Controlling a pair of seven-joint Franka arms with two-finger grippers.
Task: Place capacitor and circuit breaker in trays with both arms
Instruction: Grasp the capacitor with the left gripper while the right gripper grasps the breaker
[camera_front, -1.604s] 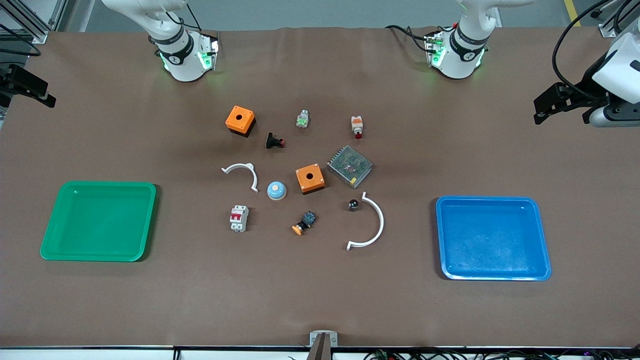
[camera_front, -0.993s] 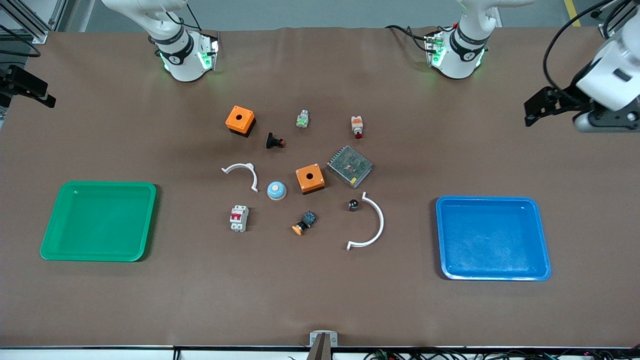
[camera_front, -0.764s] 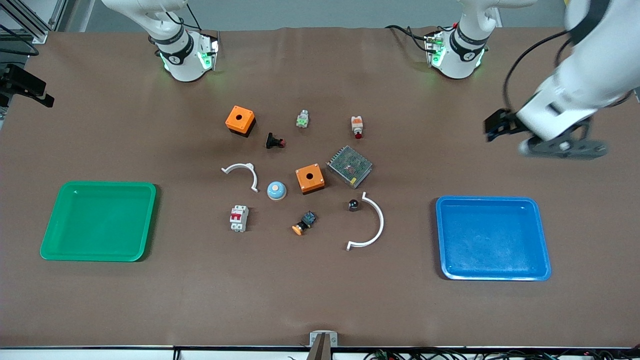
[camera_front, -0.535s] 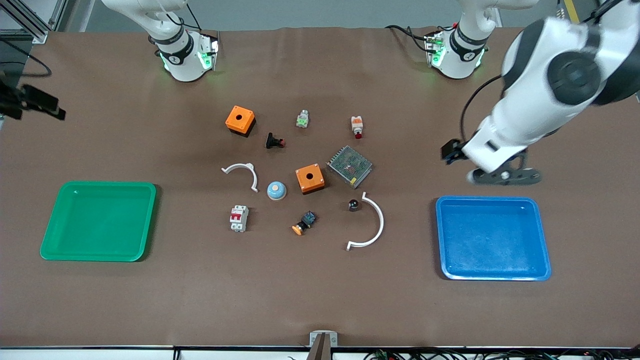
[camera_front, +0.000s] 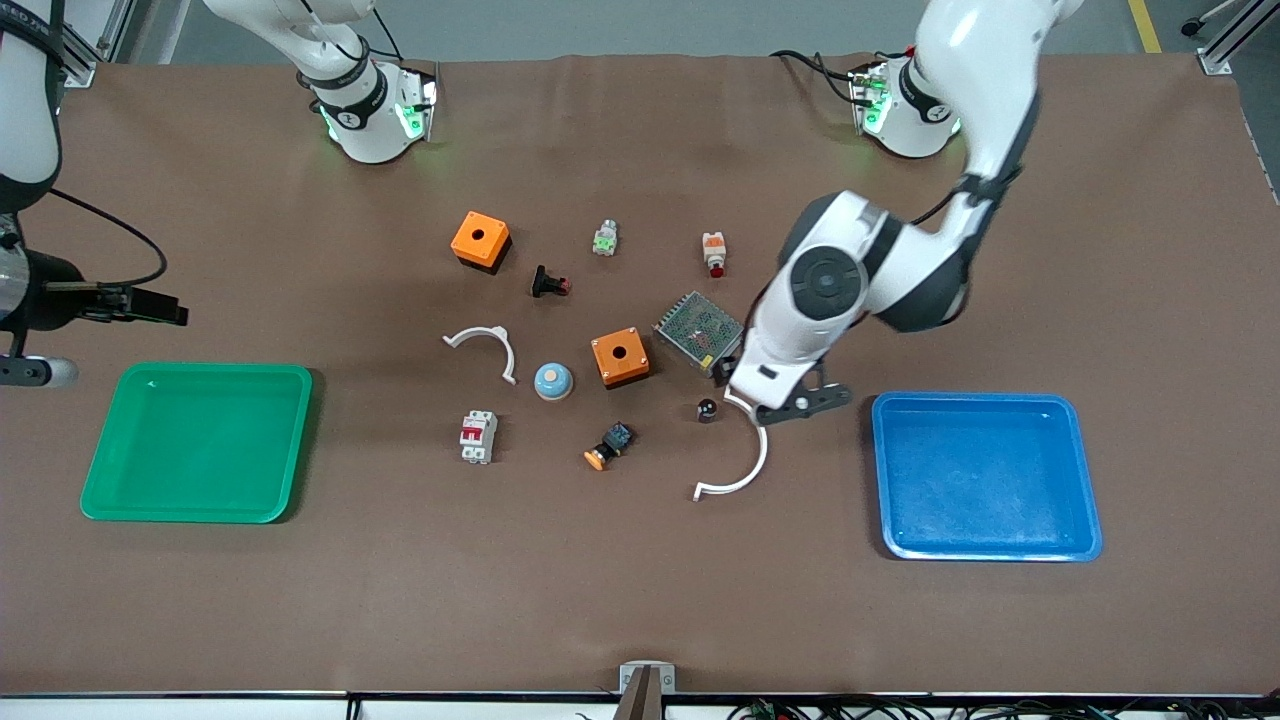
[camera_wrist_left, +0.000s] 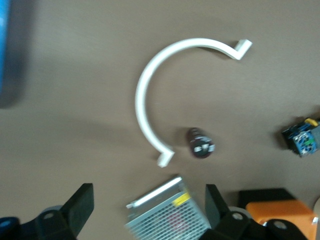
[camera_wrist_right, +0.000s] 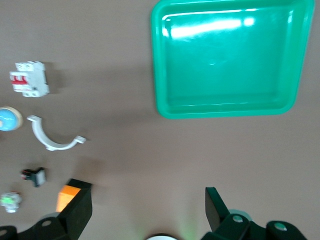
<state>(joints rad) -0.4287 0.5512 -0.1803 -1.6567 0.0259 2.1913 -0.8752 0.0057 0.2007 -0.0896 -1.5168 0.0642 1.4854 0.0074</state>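
The capacitor (camera_front: 707, 408), a tiny black cylinder, lies inside one end of a large white arc (camera_front: 755, 460); it also shows in the left wrist view (camera_wrist_left: 200, 143). My left gripper (camera_front: 728, 372) hangs open and empty over the corner of a mesh power supply (camera_wrist_left: 167, 220), beside the capacitor; its jaws (camera_wrist_left: 150, 215) stand wide. The circuit breaker (camera_front: 478, 437), white with red toggles, lies nearer the front camera than a small white arc, and shows in the right wrist view (camera_wrist_right: 29, 79). My right gripper (camera_front: 160, 310) is open and empty, high above the table by the green tray (camera_front: 200, 370).
A blue tray (camera_front: 975, 400) sits toward the left arm's end. Two orange boxes (camera_front: 620, 357), a blue dome (camera_front: 553, 381), a blue-black part with an orange cap (camera_front: 608, 447), a black push button (camera_front: 548, 283) and other small parts crowd the middle.
The left arm swung in from the table's end to over the power supply beside the capacitor. The right arm came in above the green tray's edge. No object moved.
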